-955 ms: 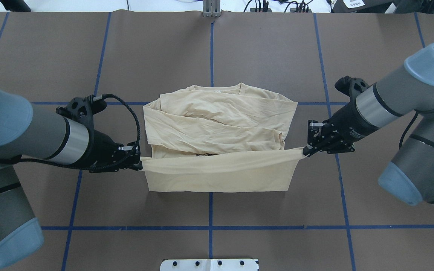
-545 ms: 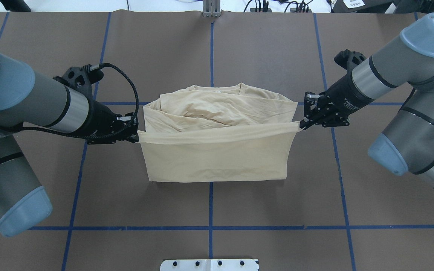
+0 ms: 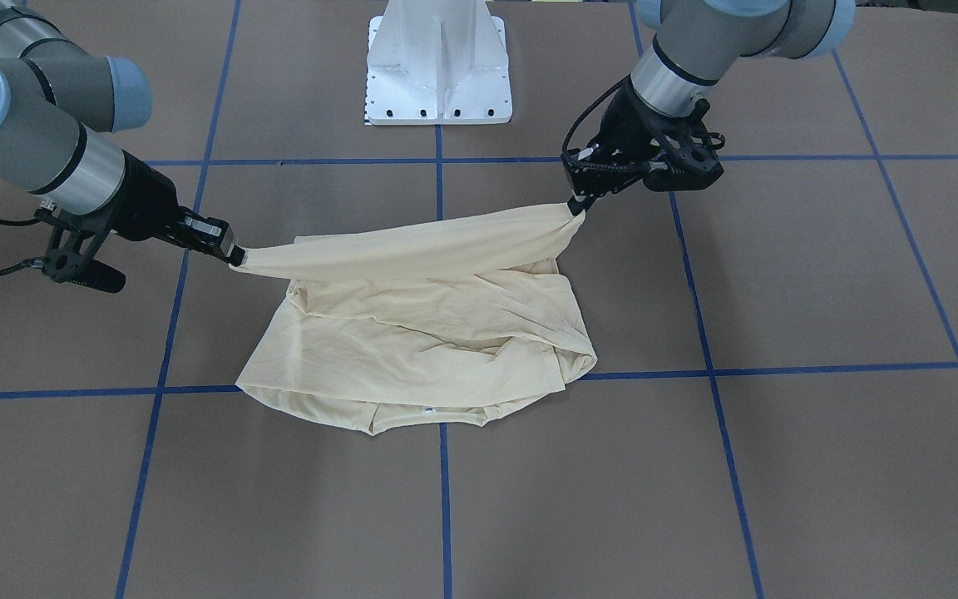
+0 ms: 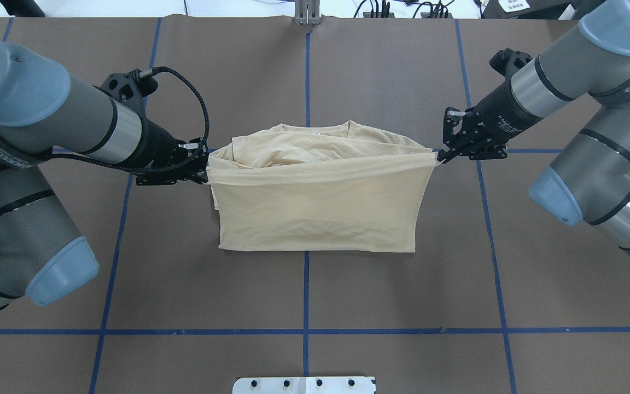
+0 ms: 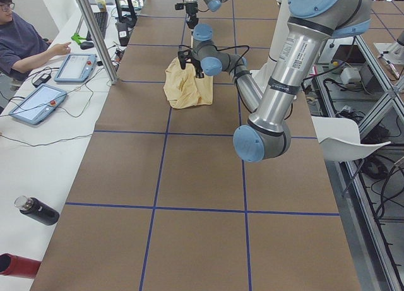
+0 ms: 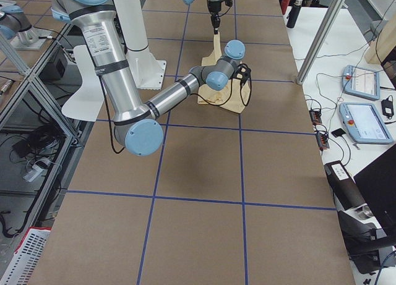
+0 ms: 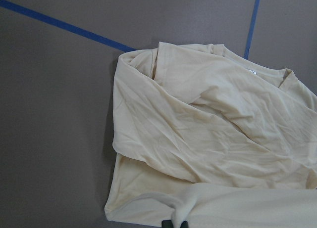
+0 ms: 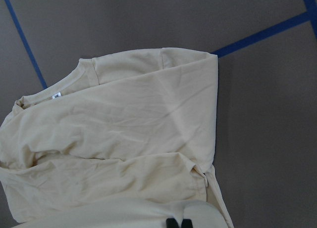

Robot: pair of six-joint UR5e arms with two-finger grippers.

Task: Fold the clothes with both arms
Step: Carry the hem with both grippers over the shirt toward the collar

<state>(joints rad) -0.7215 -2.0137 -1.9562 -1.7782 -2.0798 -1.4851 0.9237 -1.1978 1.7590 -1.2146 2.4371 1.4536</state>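
The pale cream-yellow shirt (image 4: 315,213) lies on the brown table, plain side up, its print hidden. Its collar and small white neck label (image 8: 56,95) are at the far edge. My left gripper (image 4: 204,171) is shut on the hem's left corner. My right gripper (image 4: 439,157) is shut on the hem's right corner. Between them the hem is stretched taut and lifted over the shirt's body. In the front-facing view the left gripper (image 3: 572,206) is on the right and the right gripper (image 3: 236,256) on the left. The shirt also shows in the left wrist view (image 7: 208,134).
Blue tape lines (image 4: 306,331) grid the brown table cover. The white pedestal base (image 3: 437,62) stands at the robot's side. An operator (image 5: 19,35), tablets and a bottle (image 5: 36,210) are on a side bench beyond the table's far edge.
Both grippers have carried the held hem away from the robot toward the collar. The held layer is still in the air over the shirt's body.
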